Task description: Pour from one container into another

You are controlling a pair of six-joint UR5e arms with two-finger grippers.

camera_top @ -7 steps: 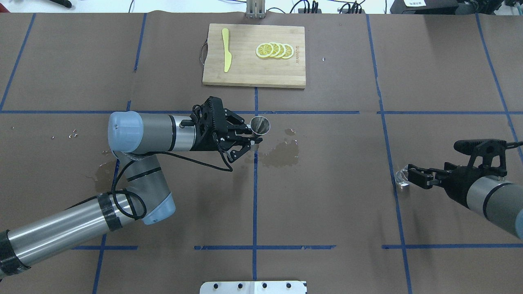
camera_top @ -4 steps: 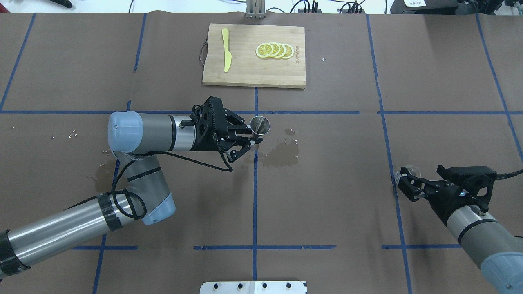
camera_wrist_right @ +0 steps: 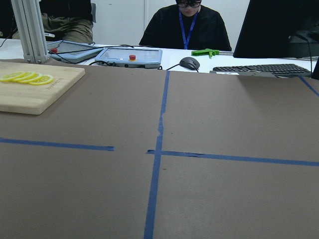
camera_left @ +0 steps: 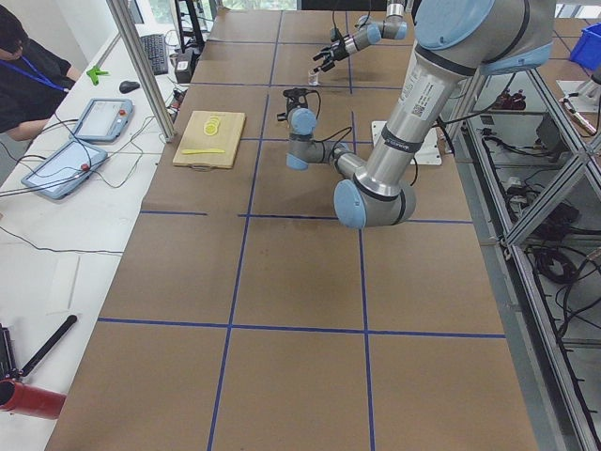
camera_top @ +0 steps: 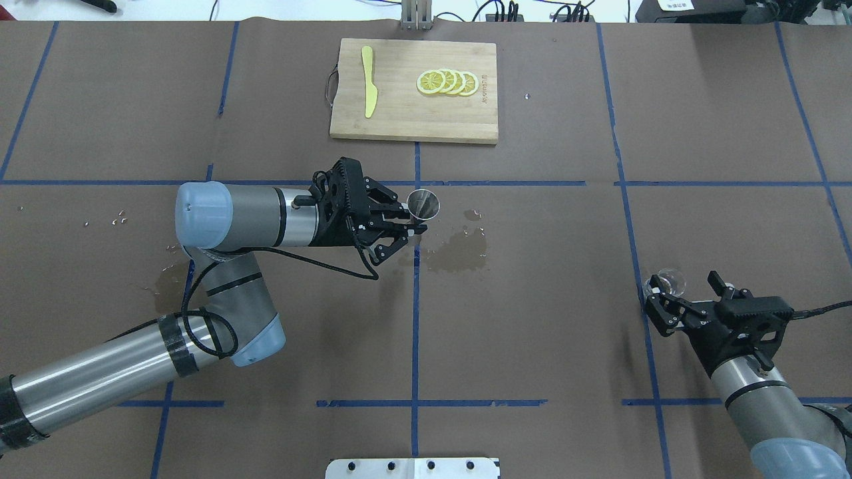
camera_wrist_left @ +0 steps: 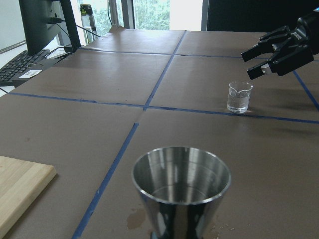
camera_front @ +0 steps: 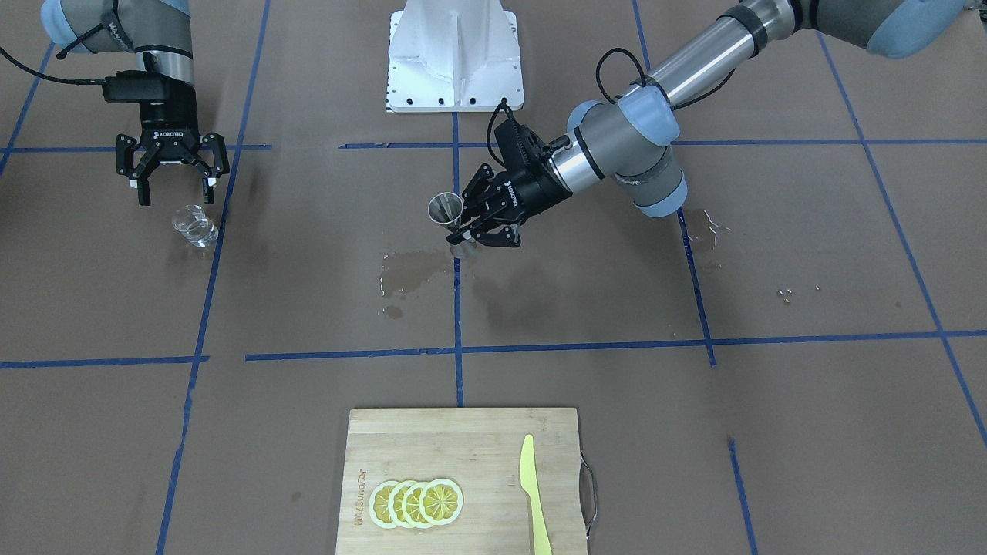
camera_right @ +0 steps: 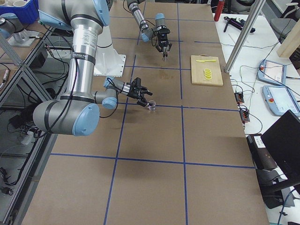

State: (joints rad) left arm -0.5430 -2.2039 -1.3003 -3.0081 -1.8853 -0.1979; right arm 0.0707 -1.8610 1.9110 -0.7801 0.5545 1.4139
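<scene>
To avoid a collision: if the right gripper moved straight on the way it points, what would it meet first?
Probably the glass beaker, just ahead of the open right gripper. The gripper seems higher than the rim, so it may pass just above instead.

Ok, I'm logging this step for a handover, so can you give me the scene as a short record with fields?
left gripper: shut on the jigger, which is upright, mouth up
right gripper: open, holding nothing, close to the beaker
beaker: upright on the table, apart from both grippers
wet patch: on the table cover near the jigger
cutting board: carries lemon slices and a yellow knife
progress: beaker not yet picked up
</scene>
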